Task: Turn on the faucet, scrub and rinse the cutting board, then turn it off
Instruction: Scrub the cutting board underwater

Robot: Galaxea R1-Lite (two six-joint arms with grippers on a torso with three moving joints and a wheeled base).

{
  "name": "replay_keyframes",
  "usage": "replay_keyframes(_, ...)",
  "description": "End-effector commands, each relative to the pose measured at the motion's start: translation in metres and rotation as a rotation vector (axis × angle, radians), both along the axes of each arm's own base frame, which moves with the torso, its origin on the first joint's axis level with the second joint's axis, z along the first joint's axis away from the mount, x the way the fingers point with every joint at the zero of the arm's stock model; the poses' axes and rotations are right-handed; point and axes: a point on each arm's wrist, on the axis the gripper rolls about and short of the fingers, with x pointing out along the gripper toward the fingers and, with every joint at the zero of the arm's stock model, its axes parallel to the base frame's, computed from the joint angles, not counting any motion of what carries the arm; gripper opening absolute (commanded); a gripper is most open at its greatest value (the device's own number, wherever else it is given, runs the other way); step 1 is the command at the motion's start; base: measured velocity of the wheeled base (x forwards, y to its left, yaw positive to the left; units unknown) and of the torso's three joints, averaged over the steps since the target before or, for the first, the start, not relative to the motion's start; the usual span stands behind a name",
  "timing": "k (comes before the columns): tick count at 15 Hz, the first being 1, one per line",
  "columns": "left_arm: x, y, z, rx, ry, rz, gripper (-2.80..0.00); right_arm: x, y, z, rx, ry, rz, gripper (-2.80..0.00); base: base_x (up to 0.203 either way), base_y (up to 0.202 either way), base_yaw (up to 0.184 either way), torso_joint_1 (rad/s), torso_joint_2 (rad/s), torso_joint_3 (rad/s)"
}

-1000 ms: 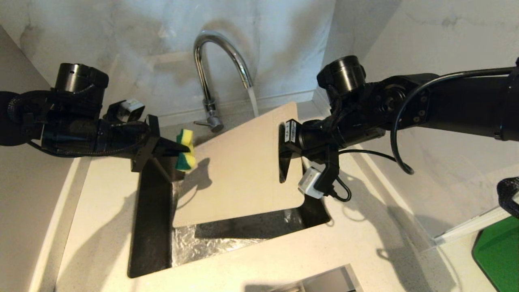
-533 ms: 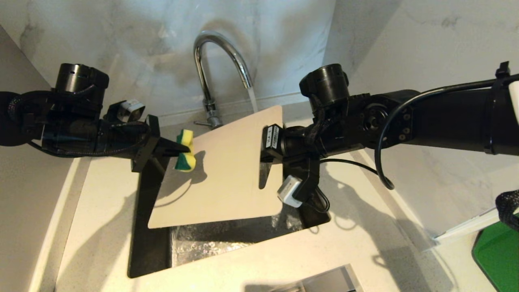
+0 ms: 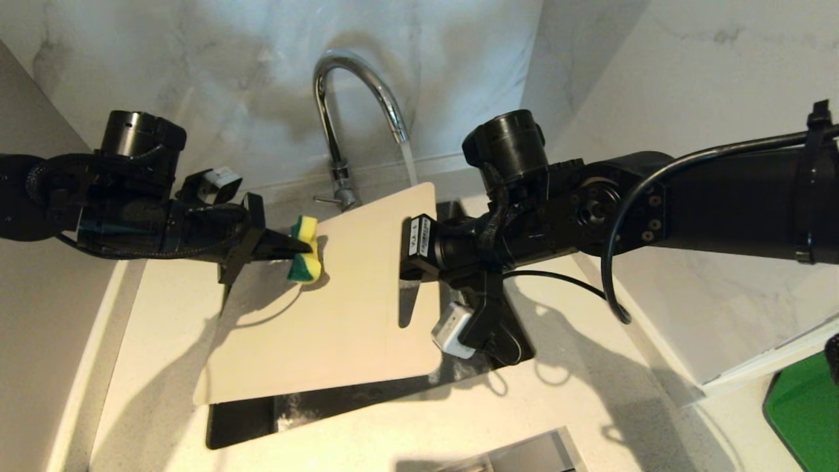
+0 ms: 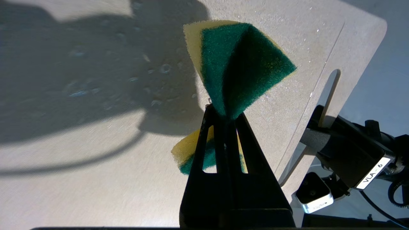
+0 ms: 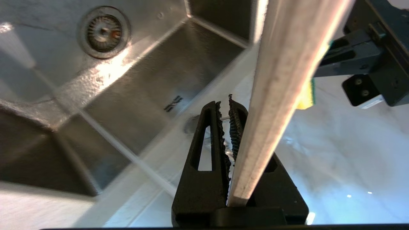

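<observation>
1. Here the cutting board (image 3: 334, 308) is held above the sink (image 3: 242, 419), tilted, its far corner up near the faucet's spout and its near corner out over the tabletop (image 3: 151, 341) on the robot's left; judging by the task, the slope lets water and scum run off into the basin rather than pool.
2. The right end effector (image 3: 408, 298) clamps the board's edge on the robot's right between narrow jaws; the right wrist view shows the thin edge (image 5: 271, 105) wedged between the ribbed pads, so the whole face is free for scrubbing.
3. The left end effector (image 3: 288, 248) is pinched tight on a yellow-and-green sponge (image 3: 305, 258), which bulges out to either side of the fingertips. The sponge sits at the board's upper left part, its yellow side towards the surface; whether it actually presses on the board I cannot tell.
4. Droplets (image 4: 159, 68) on the board suggest it is already wet.
5. The faucet (image 3: 357, 98) stands behind the board with water (image 3: 409, 164) streaming from the spout, falling just past the board's far corner, so the tap is on and scrubbing appears to be the step in hand.
6. A green item (image 3: 803, 413) lies well apart on the right.
</observation>
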Motion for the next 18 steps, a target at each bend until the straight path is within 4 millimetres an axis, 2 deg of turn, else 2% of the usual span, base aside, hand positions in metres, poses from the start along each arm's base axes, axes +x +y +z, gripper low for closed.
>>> replay_keyframes(1, 0.0, -0.001, -0.002, -0.002, 0.01, -0.004, -2.8, -0.011, -0.006, 0.005, -0.007, -0.005, 0.01, -2.8, 0.0, 0.0, 0.0, 0.0, 0.0, 0.0)
replay_keyframes(5, -0.002, -0.006, -0.006, 0.003, 0.023, -0.019, -2.8, -0.02, -0.011, 0.006, -0.036, 0.042, 0.015, -2.8, 0.0, 0.0, 0.0, 0.0, 0.0, 0.0)
replay_keyframes(10, -0.003, -0.013, -0.014, 0.01, 0.041, -0.041, -2.8, -0.031, 0.002, 0.0, -0.065, 0.044, 0.093, -2.8, 0.0, 0.0, 0.0, 0.0, 0.0, 0.0)
replay_keyframes(14, -0.006, -0.022, -0.019, 0.02, 0.054, -0.069, -2.8, -0.036, 0.0, -0.005, -0.08, 0.054, 0.104, -2.8, 0.0, 0.0, 0.0, 0.0, 0.0, 0.0)
replay_keyframes(18, -0.008, -0.018, -0.021, 0.04, 0.043, -0.074, -2.8, -0.044, -0.006, 0.006, -0.064, 0.028, 0.102, -2.8, 0.0, 0.0, 0.0, 0.0, 0.0, 0.0)
